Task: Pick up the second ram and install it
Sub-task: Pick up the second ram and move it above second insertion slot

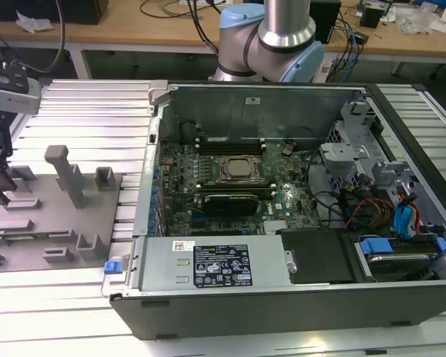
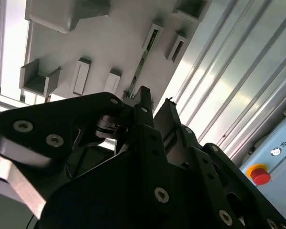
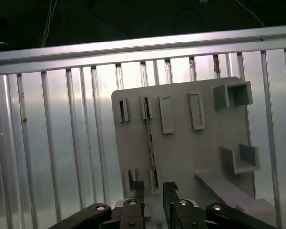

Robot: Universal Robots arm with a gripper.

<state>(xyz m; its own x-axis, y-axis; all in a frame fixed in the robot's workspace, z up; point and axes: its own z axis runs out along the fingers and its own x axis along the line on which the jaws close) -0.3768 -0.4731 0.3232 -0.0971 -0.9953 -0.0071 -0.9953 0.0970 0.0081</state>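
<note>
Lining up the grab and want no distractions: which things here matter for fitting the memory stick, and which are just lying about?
Job: memory stick, grey tray holding it, open pincer, computer case.
Lying about: red button, bench cables, tall peg.

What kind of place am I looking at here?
Probably a robotics lab or workshop: an open computer case lies on a ribbed metal table beside a grey parts tray, with a cable-strewn workbench behind.
</note>
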